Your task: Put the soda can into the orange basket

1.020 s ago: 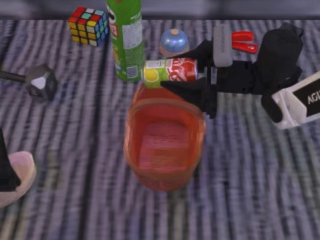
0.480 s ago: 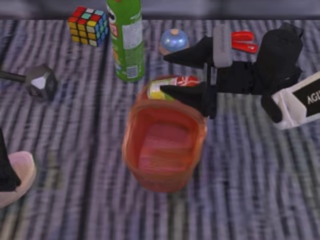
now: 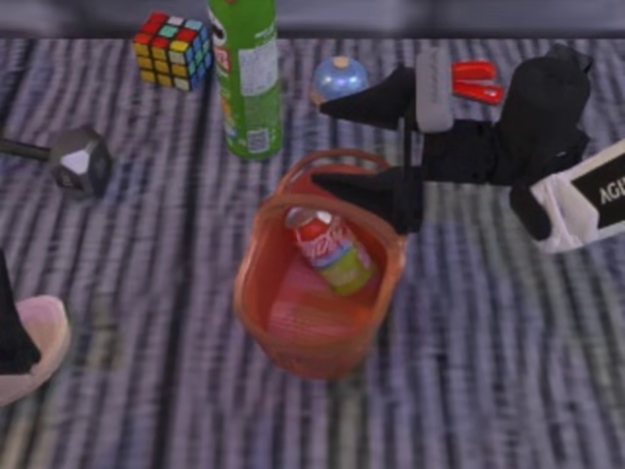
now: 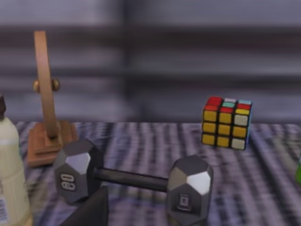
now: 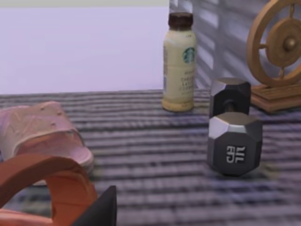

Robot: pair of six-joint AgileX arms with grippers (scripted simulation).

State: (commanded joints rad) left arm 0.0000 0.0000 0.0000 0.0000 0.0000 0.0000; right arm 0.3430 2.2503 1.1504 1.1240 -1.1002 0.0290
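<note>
The soda can [image 3: 330, 251], red with a lime-green end, lies on its side inside the orange basket [image 3: 256, 293], slanting across its floor. My right gripper [image 3: 320, 144] hangs open over the basket's far rim and handle, with nothing between its fingers; it does not touch the can. In the right wrist view one dark fingertip [image 5: 104, 211] shows beside the orange basket handle [image 5: 42, 174]; the can is hidden there. My left arm [image 3: 8, 318] is parked at the table's left edge, its gripper open with one finger [image 4: 89, 212] near a dumbbell [image 4: 136, 181].
A tall green canister [image 3: 247, 78], a Rubik's cube [image 3: 173, 49], a blue bell [image 3: 340, 76] and a red stapler [image 3: 476, 80] line the far side. The dumbbell [image 3: 78, 161] and a pink slipper [image 3: 34, 342] lie at the left. A bottle [image 5: 179, 61] and wooden wheel [image 5: 277, 47] stand farther off.
The right gripper held the can over the basket's far rim, then opened. The can dropped and now lies in the basket, which shifted slightly. The left arm stayed still.
</note>
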